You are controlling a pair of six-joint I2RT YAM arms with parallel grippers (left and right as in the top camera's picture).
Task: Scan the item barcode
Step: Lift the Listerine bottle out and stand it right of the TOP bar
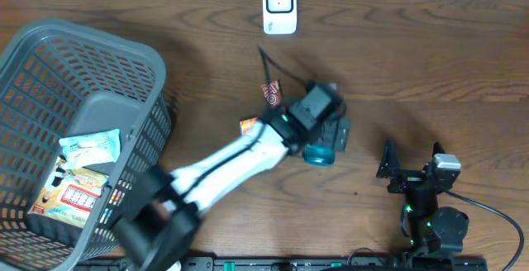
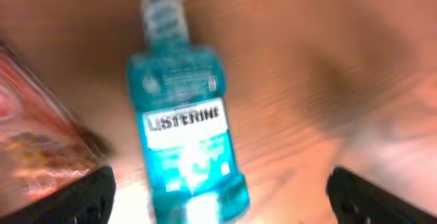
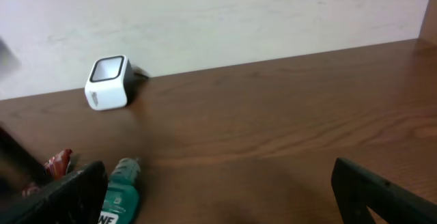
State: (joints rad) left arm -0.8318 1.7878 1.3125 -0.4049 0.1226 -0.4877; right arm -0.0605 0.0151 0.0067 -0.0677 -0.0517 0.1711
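The item is a blue Listerine mouthwash bottle [image 2: 186, 138], lying label up on the wooden table with its cap pointing away. My left gripper [image 2: 220, 179] hovers over it, open, with both black fingers [image 2: 82, 197] wide of the bottle and not touching it. From overhead the left gripper [image 1: 329, 133] covers most of the bottle [image 1: 318, 154]. The white barcode scanner [image 1: 279, 7] stands at the table's far edge, its window [image 3: 108, 69] facing up. My right gripper [image 1: 412, 159] rests open near the front right, and nothing lies between its fingers [image 3: 382, 197]. The bottle [image 3: 120, 194] lies by its left finger.
A grey plastic basket [image 1: 124, 56] with snack packets [image 1: 78, 184] inside fills the left side. Two small red-and-orange snack packets [image 1: 271, 93] lie on the table just left of the left gripper. A black cable [image 1: 266, 59] runs along the left arm.
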